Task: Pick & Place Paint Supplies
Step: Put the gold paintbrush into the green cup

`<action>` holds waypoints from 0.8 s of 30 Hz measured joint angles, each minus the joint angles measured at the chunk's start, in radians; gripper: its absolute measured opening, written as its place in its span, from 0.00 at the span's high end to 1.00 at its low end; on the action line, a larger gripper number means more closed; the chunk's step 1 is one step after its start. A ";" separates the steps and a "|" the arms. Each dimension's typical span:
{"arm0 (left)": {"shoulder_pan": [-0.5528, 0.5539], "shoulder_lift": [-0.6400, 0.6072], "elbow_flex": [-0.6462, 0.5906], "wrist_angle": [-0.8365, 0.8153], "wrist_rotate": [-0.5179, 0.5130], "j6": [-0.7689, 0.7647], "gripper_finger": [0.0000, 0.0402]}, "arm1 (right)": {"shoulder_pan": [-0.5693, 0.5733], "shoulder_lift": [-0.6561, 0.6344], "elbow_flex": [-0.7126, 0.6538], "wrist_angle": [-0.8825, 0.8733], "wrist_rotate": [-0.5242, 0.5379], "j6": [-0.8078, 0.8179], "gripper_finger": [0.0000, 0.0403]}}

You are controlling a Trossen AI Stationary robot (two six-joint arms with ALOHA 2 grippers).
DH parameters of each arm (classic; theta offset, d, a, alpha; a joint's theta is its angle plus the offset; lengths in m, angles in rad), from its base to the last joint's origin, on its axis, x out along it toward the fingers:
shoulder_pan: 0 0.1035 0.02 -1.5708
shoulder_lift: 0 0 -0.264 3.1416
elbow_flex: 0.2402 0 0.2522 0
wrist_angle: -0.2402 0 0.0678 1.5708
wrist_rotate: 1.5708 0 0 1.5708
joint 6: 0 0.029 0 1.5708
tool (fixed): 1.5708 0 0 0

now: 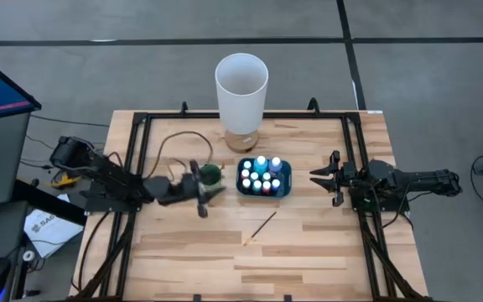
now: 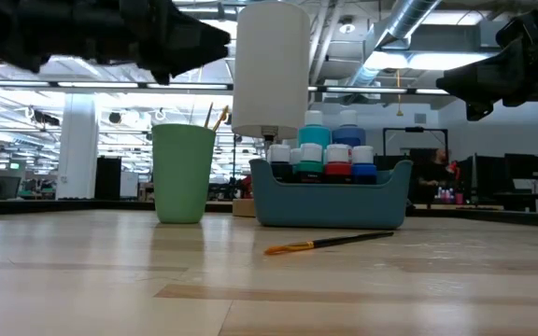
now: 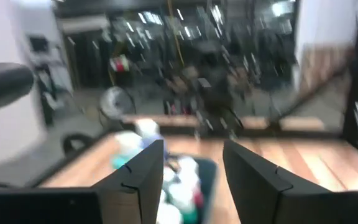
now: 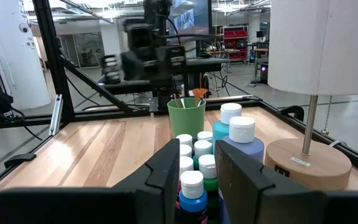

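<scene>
Grey floor (image 1: 99, 67); exposed ceiling ducts (image 2: 409, 23); bright strip lights (image 2: 400, 58).

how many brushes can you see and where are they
3 at least: one orange-tipped brush lies loose on the table in front of the blue bin; two or so brush handles stand in the green cup. More may be hidden inside.

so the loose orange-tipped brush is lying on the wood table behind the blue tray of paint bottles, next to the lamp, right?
Not quite. The thin dark-handled, orange-tipped brush does lie loose on the wooden table, but in front of the blue plastic tray of small paint bottles, on the side away from the white-shaded lamp. The high view shows it.
</scene>
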 joint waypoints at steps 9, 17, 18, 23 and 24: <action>-0.134 0.014 0.356 -0.793 -0.124 -0.293 0.58 | 0.000 0.000 0.000 0.000 0.000 0.000 0.76; -0.171 0.113 0.572 -1.116 -0.088 -0.502 0.58 | 0.000 0.000 0.000 0.000 0.000 0.000 0.76; -0.171 0.130 0.590 -1.129 -0.070 -0.523 0.58 | 0.000 0.000 0.000 0.000 0.000 0.000 0.76; -0.169 0.215 0.653 -1.143 0.030 -0.627 0.58 | 0.000 0.000 0.000 0.000 0.000 0.000 0.76; -0.169 0.231 0.663 -1.143 0.053 -0.651 0.58 | 0.000 0.000 0.000 0.000 0.000 0.000 0.76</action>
